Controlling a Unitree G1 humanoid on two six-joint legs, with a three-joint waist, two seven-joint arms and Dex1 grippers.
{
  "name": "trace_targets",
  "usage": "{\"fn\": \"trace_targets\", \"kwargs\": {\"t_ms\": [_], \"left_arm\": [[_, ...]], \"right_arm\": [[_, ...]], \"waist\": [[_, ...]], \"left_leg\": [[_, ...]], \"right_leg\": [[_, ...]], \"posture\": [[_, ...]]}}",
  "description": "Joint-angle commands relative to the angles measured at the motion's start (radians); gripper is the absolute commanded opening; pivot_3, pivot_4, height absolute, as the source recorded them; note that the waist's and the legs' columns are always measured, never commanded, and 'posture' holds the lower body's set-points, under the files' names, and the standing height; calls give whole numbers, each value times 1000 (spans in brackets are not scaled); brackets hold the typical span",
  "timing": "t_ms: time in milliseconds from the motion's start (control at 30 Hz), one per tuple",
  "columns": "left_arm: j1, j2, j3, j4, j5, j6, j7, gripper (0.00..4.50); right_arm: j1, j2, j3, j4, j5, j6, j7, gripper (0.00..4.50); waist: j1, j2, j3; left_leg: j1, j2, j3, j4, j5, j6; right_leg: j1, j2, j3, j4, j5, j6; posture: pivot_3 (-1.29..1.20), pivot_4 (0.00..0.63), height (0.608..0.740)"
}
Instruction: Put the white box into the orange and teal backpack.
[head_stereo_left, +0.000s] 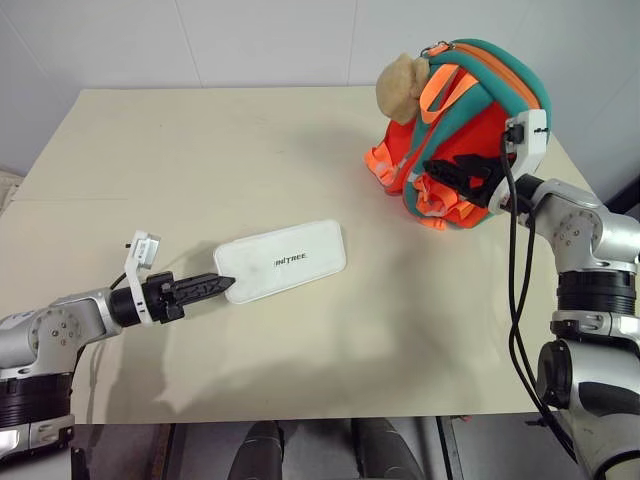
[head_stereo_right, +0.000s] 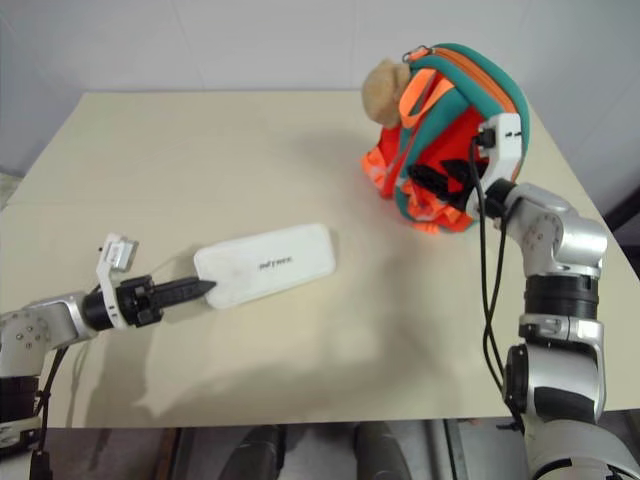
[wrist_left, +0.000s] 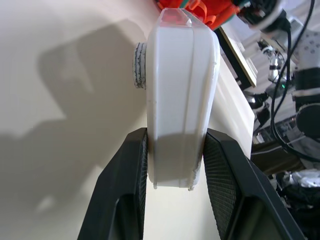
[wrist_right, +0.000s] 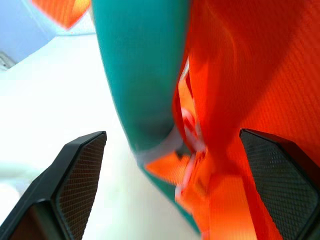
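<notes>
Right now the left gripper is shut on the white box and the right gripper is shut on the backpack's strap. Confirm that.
Not quite. The left gripper is indeed shut on the white box, but the right gripper is open: the right wrist view shows its fingers spread wide on either side of the orange and teal backpack's straps, not clamped on them.

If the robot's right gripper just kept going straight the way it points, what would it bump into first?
Most likely the orange and teal backpack: the open right gripper has its straps between its fingers, already very close.
</notes>
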Motion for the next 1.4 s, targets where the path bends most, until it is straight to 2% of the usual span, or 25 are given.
{"fn": "trace_targets", "kwargs": {"t_ms": [33, 167, 267, 400, 667, 767, 867, 1100, 1167, 1267, 1400], "left_arm": [[1, -2, 28, -45, -31, -4, 11, 1301], [-3, -6, 27, -38, -32, -7, 17, 1301], [-8, -19, 9, -27, -22, -17, 20, 1301], [-23, -28, -1, -21, -19, -19, 18, 1301], [-36, -29, -14, 14, -8, -53, 2, 1301], [-34, -37, -15, 10, -9, -59, 7, 1301], [-28, -36, -8, 9, -9, -65, 8, 1301], [-10, -21, 8, 13, -6, -77, 6, 1301], [-13, -9, 22, 21, -9, -79, 2, 1301], [-22, 17, 60, 30, -26, -70, 0, 1301], [-8, 79, 141, 27, -60, -34, -9, 1301]], "right_arm": [[0, -14, -45, -104, 62, 55, -5, 4500], [-5, 13, -53, -140, 89, 77, -34, 4500], [-54, 91, 8, -60, 13, -46, -78, 4500], [-106, 139, 51, 65, -65, -176, -79, 4500], [-311, 251, 99, 475, -217, -534, -120, 4500], [-366, 279, 93, 600, -252, -637, -158, 3872], [-386, 288, 77, 654, -254, -689, -151, 2885], [-351, 293, 54, 604, -219, -695, -54, 496], [-337, 292, 49, 564, -197, -657, -19, 5], [-302, 289, 56, 447, -140, -546, 76, 5], [-205, 263, 82, 152, -17, -290, 187, 5]], "waist": [[-1, 0, 0], [0, 0, 0], [-6, 0, 0], [-5, 0, 0], [-9, 0, 0], [-18, 0, 0], [-26, 0, 0], [-32, 0, 0], [-32, 0, 0], [-32, 0, 0], [-31, 0, 0]], "left_leg": [[0, 0, 0, 0, 0, 0], [0, 0, 0, 0, 0, 0], [0, 0, 0, 0, 0, 0], [0, 0, 1, 0, 0, 0], [-1, 0, 1, -1, 1, -1], [-1, 0, 1, -2, 1, -2], [-1, 0, 2, -2, 2, -3], [-1, 0, 3, -2, 3, -4], [-1, 0, 2, -2, 3, -4], [-1, 0, 2, -2, 4, -4], [-1, 1, 2, -3, 4, -4]], "right_leg": [[0, 0, 0, 0, 0, 0], [0, 0, 0, 1, 0, 0], [0, 0, 0, 0, 0, 0], [-1, 0, 1, 1, 0, 0], [-3, 0, 1, 2, 0, 0], [-4, 0, 1, 2, 0, 0], [-5, 0, 1, 3, 0, 0], [-8, 0, 1, 9, 0, -1], [-8, 0, 1, 10, 0, -1], [-8, 1, 1, 11, 0, -1], [-9, 1, 1, 11, -1, -1]], "posture": [[0, 150, 740], [0, 150, 740], [0, 150, 740], [0, 150, 740], [0, 150, 740], [0, 150, 740], [0, 150, 740], [0, 150, 740], [0, 150, 740], [0, 150, 740], [0, 150, 740]]}}
